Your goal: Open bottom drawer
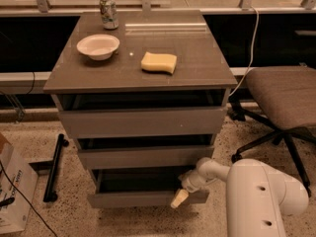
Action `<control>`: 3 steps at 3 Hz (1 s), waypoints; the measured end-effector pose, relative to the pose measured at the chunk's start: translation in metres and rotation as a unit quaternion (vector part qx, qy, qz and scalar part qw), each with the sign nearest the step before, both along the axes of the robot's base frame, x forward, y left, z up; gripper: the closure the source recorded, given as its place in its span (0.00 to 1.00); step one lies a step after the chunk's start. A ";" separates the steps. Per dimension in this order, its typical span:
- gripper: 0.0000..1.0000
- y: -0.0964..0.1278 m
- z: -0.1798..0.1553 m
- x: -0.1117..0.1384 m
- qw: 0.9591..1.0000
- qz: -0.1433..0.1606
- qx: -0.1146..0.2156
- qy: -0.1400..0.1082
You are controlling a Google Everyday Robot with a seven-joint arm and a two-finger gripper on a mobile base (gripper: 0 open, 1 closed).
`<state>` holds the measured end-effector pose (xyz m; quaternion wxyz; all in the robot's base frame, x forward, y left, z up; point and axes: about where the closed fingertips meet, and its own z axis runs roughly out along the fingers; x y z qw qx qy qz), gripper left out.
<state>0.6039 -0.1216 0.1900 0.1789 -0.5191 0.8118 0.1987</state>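
Note:
The bottom drawer [133,198] is the lowest, slimmest grey front of the three-drawer cabinet. It stands pulled out a little, with a dark gap above its front panel. My gripper [181,195] sits at the drawer's right end, its pale fingertip [178,199] lying over the top edge of the front panel. The white arm [256,196] reaches in from the lower right.
On the cabinet top [197,58] are a white bowl [98,46], a yellow sponge [158,62] and a can [108,5]. An office chair [281,98] stands right. A black bar [53,168] and a cardboard box [12,191] lie on the floor left.

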 end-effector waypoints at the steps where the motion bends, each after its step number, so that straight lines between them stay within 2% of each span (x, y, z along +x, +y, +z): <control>1: 0.02 -0.002 -0.016 -0.040 0.999 0.002 -0.010 0.048; 2: 0.25 -0.005 -0.026 -0.067 0.997 0.003 -0.007 0.078; 3: 0.48 -0.005 -0.020 -0.068 0.997 0.003 -0.007 0.078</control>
